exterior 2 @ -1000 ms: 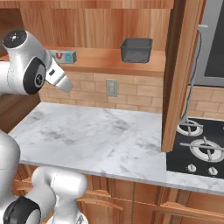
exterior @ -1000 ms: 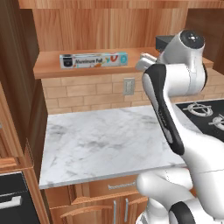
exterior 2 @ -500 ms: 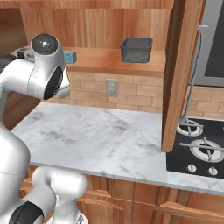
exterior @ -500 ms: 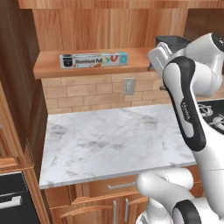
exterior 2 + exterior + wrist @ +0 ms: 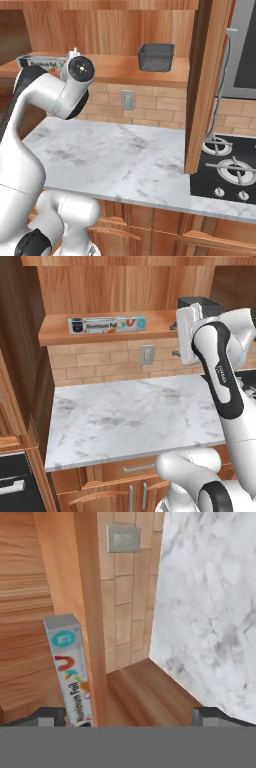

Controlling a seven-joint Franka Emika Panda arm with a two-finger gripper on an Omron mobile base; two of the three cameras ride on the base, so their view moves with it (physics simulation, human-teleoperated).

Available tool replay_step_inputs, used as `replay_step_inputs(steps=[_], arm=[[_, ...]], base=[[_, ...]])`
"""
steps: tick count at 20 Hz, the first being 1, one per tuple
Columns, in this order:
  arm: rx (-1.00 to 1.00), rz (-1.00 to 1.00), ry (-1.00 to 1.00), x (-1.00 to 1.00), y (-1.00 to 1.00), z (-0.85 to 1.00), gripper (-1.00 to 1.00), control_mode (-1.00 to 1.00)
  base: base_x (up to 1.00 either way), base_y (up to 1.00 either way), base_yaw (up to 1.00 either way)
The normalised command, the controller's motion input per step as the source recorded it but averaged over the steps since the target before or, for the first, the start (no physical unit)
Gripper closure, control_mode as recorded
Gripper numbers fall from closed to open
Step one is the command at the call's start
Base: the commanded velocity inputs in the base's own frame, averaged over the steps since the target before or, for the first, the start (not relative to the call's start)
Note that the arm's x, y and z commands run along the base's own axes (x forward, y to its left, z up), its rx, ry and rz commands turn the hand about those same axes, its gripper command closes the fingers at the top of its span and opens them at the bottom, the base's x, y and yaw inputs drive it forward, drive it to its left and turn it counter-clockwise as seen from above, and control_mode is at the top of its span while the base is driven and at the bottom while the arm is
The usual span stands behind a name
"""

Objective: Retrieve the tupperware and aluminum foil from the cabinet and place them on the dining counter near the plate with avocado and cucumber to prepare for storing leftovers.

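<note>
Nothing has been fetched yet, by the look of it: both items sit on the cabinet [image 5: 100, 291] shelf, and neither the dining counter nor the plate can be seen from here, so both pick-ups and both deliveries are left.

At the left of the shelf lies the aluminum foil [image 5: 107, 324], a long slim white-grey carton lying flat along the front edge of the thick brown board, black patch at its left end, red-orange and teal marks at its right. In the hand view the same carton [image 5: 70, 672] runs lengthwise along the shelf lip, its teal end nearest the camera.

Below the shelf is tan brick with a pale wall outlet [image 5: 147, 354], and under that a glossy white-grey veined marble worktop [image 5: 125, 416] over brown panelled drawers.

Further right, the gripper [image 5: 127, 714] hangs level with the shelf, its two dark fingertips [image 5: 50, 716] set wide apart with nothing between them; the far end of the foil carton sits just inside the left tip. My guess is that the foil is the first target.

At the right of the shelf stands the tupperware [image 5: 156, 57], a small near-black open tub with a flared rim, upright and well apart from the carton. Right of it, an open wooden cabinet door [image 5: 202, 85] hangs beside a black stove [image 5: 227, 170].
</note>
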Motion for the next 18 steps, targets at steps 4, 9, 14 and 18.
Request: replay_step_inputs(steps=[4,9,14,18], arm=[[0.33,-0.02,0.13,0.64,0.04,0.15,-1.0,-1.0],[0.24,0.0,0.15,0.48,0.02,0.29,-1.0,-1.0],[0.09,0.0,0.14,0.27,0.0,0.26,-1.0,-1.0],[0.0,0.0,0.14,0.28,0.08,0.02,-1.0,-1.0]], base=[[0.0,0.0,0.0],[0.0,0.0,0.0],[0.0,0.0,0.0],[0.0,0.0,0.0]])
